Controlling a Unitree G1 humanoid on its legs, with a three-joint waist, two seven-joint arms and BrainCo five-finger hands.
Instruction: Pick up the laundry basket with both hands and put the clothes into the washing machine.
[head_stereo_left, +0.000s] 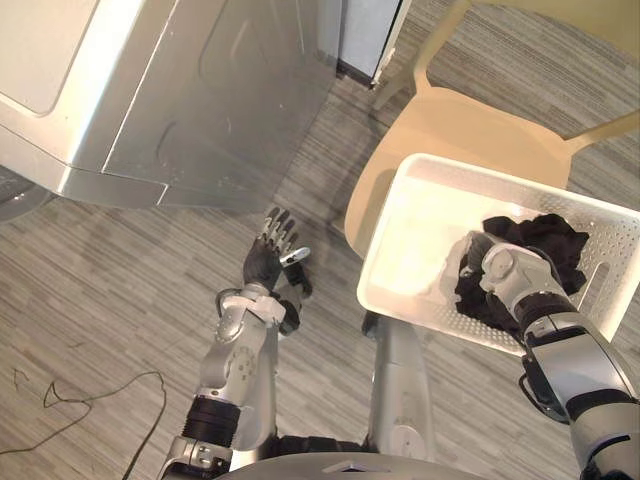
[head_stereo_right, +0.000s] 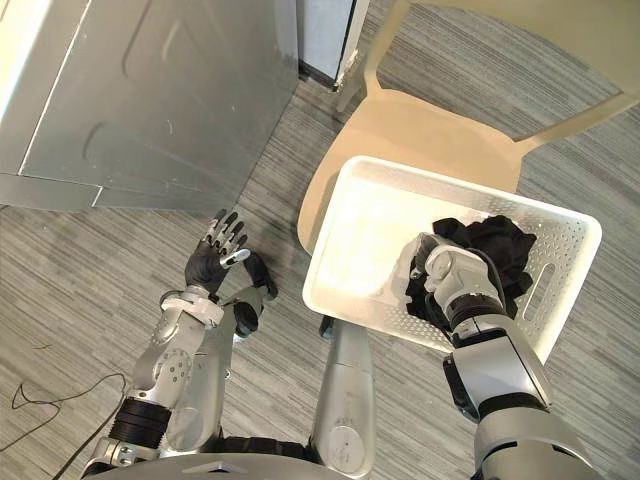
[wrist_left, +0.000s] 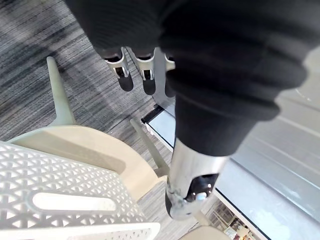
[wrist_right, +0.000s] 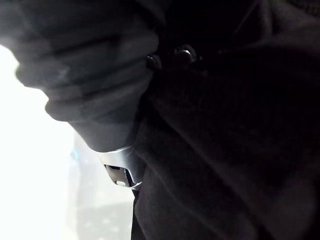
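A white perforated laundry basket (head_stereo_left: 398, 235) sits on the seat of a beige chair (head_stereo_left: 450, 125). Dark clothes (head_stereo_left: 548, 240) lie bunched in its right half. My right hand (head_stereo_left: 503, 270) is down inside the basket, pressed into the dark clothes (wrist_right: 225, 150), which hide how it grips. My left hand (head_stereo_left: 266, 262) hovers open over the floor, left of the chair and apart from the basket, with straight fingers (wrist_left: 122, 75). The silver-grey washing machine (head_stereo_left: 200, 90) stands at the upper left.
The chair's backrest (head_stereo_left: 540, 15) rises behind the basket, and its legs (wrist_left: 57, 90) stand on striped grey flooring. A white panel with a dark base (head_stereo_left: 365, 40) stands beyond the machine. Open floor (head_stereo_left: 100, 290) lies between the machine and me.
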